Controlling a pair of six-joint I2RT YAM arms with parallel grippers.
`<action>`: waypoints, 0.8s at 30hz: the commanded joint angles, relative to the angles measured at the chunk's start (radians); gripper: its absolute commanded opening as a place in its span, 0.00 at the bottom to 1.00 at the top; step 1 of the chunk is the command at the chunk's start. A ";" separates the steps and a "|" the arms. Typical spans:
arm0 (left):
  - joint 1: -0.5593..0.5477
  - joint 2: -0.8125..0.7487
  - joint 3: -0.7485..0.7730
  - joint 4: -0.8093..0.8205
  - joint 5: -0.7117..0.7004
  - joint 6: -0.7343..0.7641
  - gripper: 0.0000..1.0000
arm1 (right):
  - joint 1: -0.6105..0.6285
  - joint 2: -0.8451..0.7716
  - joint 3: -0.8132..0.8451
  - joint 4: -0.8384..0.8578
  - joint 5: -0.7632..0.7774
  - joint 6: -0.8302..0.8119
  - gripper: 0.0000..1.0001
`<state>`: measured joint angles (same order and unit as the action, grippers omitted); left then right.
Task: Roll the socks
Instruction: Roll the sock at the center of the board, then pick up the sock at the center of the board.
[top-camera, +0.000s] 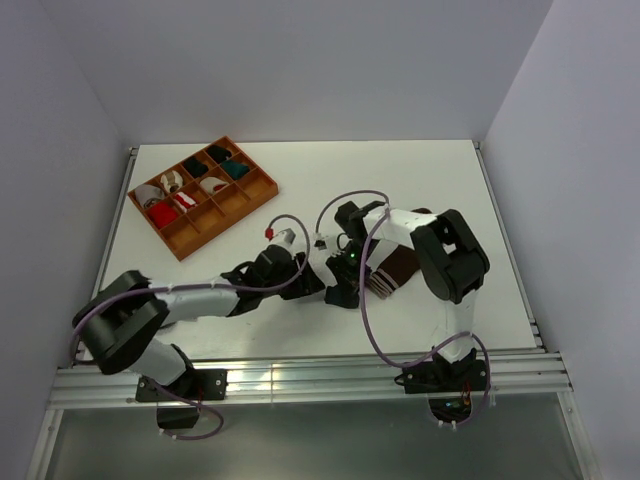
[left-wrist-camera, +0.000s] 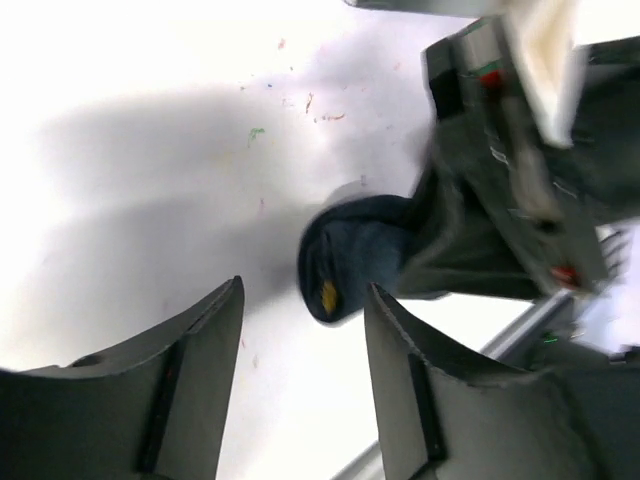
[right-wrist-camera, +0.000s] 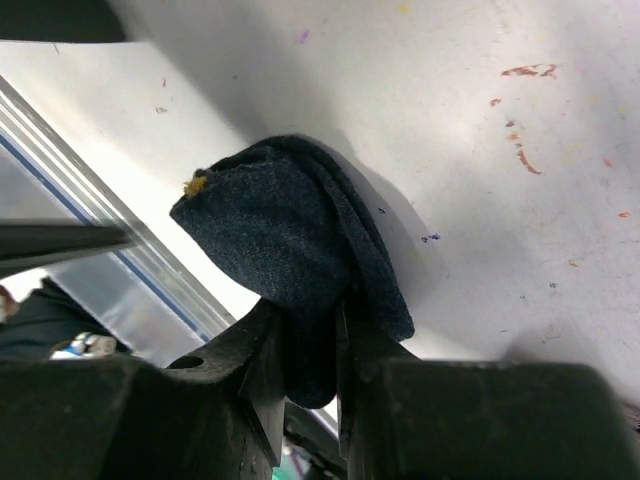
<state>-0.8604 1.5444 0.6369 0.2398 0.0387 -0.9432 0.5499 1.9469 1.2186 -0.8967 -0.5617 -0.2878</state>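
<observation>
In the right wrist view, my right gripper (right-wrist-camera: 312, 335) is shut on the dark navy sock (right-wrist-camera: 285, 235). The sock is bunched into a folded wad with a small yellow fleck, just above the white table. From the left wrist view, the same navy sock (left-wrist-camera: 352, 258) sits just beyond my left gripper (left-wrist-camera: 305, 300), which is open with nothing between its fingers. Seen from the top, both grippers meet at the table's middle, the left gripper (top-camera: 308, 280) beside the right gripper (top-camera: 343, 288). The brown sock (top-camera: 397, 268) with a pale-striped cuff lies flat just right of them, partly under the right arm.
An orange divided tray (top-camera: 262, 193) holding several small coloured bundles stands at the back left. The table's metal front rail (top-camera: 300, 375) runs in front of the grippers. Grey walls close in both sides.
</observation>
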 joint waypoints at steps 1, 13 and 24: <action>0.006 -0.139 -0.072 -0.039 -0.099 -0.149 0.57 | 0.005 0.099 -0.002 0.209 0.188 0.036 0.00; -0.123 -0.075 -0.252 0.321 -0.237 -0.535 0.60 | 0.001 0.176 0.119 0.229 0.028 0.170 0.00; -0.180 0.043 -0.247 0.438 -0.425 -0.743 0.61 | -0.047 0.158 0.099 0.164 -0.181 0.127 0.00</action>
<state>-1.0241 1.5742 0.3985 0.6205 -0.2794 -1.5936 0.5220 2.0724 1.3373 -0.8219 -0.7685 -0.1139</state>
